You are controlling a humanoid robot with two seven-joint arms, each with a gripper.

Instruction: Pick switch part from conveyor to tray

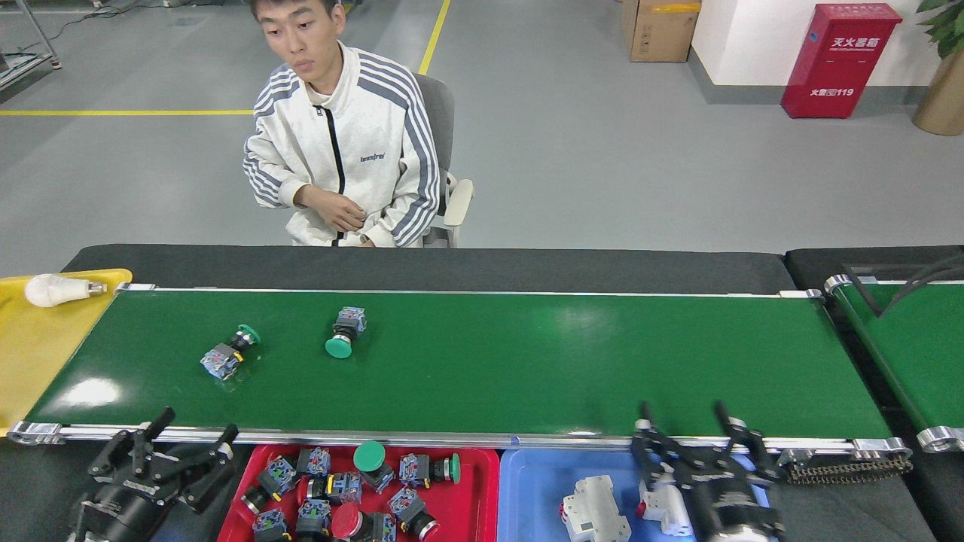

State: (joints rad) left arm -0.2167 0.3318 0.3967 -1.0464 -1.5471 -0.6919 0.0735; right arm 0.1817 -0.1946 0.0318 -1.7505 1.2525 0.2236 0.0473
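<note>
While both our arms sit low at the near edge, two switch parts lie on the conveyor: a small green-capped switch toward its left end and a wide green-capped switch just right of it, apart. Our left gripper is spread wide and empty beside the red tray, which is full of switches. Our right gripper seems open and empty above the blue tray.

Two green-capped switch parts lie apart on the conveyor — both pincers open, empty.
</note>
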